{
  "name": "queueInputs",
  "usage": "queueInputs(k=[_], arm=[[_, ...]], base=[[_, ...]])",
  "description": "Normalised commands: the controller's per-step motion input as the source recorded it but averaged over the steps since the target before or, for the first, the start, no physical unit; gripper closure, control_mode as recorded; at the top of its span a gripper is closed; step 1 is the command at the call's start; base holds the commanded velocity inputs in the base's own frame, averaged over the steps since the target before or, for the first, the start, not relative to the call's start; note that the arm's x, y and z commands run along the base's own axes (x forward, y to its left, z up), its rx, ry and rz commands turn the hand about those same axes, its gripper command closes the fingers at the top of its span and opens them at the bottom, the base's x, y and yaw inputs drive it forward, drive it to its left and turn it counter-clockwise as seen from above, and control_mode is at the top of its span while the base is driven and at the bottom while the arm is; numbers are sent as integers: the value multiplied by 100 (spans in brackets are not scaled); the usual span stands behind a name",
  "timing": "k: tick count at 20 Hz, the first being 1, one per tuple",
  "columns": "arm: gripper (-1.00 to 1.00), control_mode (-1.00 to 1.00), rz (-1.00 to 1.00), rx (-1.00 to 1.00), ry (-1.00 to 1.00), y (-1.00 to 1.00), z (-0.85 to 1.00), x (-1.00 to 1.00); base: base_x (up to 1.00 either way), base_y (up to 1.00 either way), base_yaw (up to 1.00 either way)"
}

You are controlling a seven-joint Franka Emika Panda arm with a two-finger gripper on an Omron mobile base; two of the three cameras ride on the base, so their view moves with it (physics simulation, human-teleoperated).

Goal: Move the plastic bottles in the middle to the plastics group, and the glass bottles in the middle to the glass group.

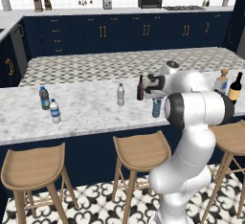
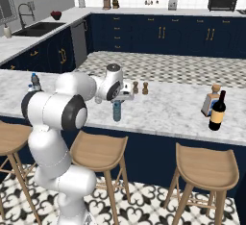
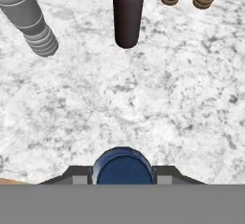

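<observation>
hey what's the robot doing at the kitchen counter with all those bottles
The white arm has its tool down over the blue-tinted plastic bottle in the middle of the marble counter, fingers either side of its cap; a firm grip isn't clear yet. The dark brown glass bottle and clear greyish bottle stand beside it. The plastics group waits at one end, the glass group at the other.

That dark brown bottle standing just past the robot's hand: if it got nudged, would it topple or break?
Probably it tips easily: the brown bottle is tall and slim, standing on a small base. It looks like glass, so a fall onto the marble counter might crack it. Once down, its round body would likely roll toward the clear bottle.
</observation>
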Motion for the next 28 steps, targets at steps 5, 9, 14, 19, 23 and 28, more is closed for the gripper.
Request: queueInputs(k=[5,9,14,19,23,28], arm=[[100,-100,19,0,0,86,30,-42],[100,-100,21,0,0,100,2,-12],[100,-100,21,0,0,100,0,-1],[100,-100,19,0,0,100,0,0],[100,-100,15,-1,0,100,1,0],[100,-100,11,-1,0,100,0,0]], base=[[0,0,0],[0,0,0],[0,0,0],[0,0,0],[0,0,0],[0,0,0]])
